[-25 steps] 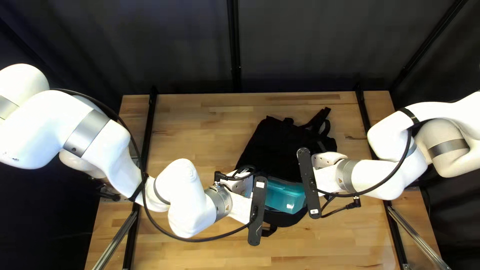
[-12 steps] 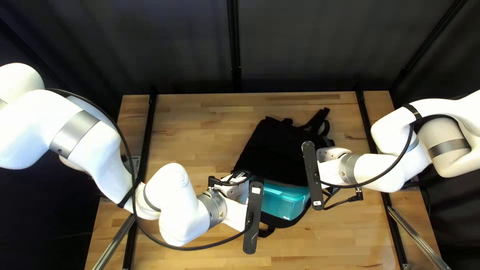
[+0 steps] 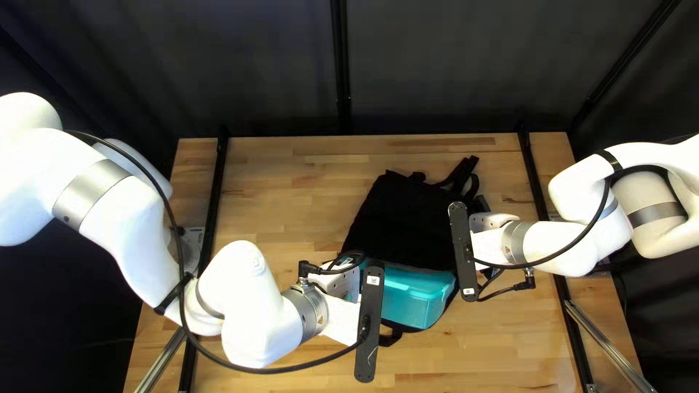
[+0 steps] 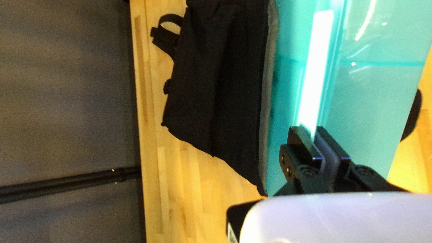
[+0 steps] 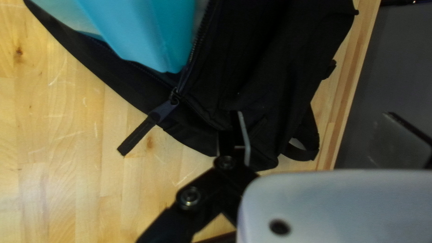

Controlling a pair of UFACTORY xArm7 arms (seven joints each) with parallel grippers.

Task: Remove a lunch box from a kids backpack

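Top left view, lower centre: my left tool (image 4: 308,131) is clamped on the lunch box (image 3: 416,297), likely to draw it from the backpack (image 3: 400,225); right tool (image 5: 233,128) beside backpack, can't tell its grip.

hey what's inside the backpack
A teal lunch box shows in the open end of the backpack. Anything deeper is covered, so I can't tell.
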